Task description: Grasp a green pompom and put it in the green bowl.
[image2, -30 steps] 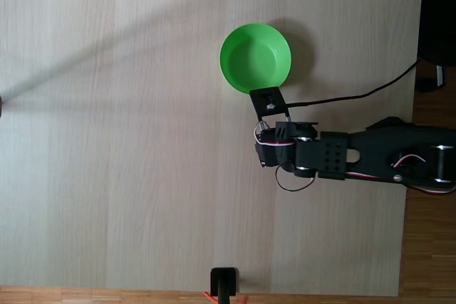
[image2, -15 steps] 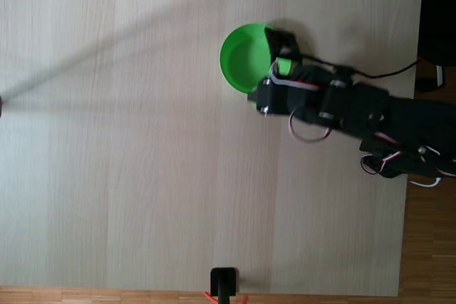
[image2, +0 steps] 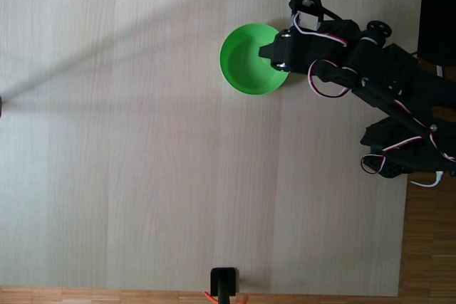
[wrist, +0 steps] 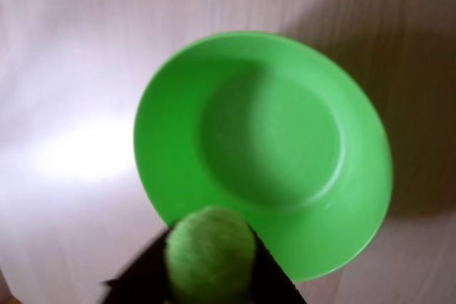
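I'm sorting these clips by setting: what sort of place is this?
Probably a home or hobby workspace: a light wood-grain table, wooden floor beside it, and a small arm holding a green pompom over a green bowl.

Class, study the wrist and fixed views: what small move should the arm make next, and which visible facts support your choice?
Probably ease the claw a little further over the green bowl, then open. In the wrist view the green pompom sits gripped between the dark fingers, just over the near rim rather than the bowl's middle. The fixed view shows the claw at the bowl's right edge.
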Motion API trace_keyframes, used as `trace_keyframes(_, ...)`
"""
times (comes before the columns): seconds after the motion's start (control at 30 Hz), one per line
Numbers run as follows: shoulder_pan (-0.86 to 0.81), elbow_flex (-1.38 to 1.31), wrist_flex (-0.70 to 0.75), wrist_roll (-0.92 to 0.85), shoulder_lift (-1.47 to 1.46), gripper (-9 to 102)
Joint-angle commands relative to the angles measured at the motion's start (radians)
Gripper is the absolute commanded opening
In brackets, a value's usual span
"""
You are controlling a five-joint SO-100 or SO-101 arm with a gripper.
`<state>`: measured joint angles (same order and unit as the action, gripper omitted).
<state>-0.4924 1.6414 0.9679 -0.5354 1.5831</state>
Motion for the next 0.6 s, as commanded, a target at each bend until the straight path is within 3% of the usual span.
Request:
trace_keyframes(0.0, -0.005, -0.014, -0.006, -0.003, 0.044, 16)
trace_keyframes(0.27, 0.002, 0.023, -0.006, 0.005, 0.057, 32)
trace_keyframes(0.57, 0.071, 0.106, -0.006, 0.008, 0.204, 25)
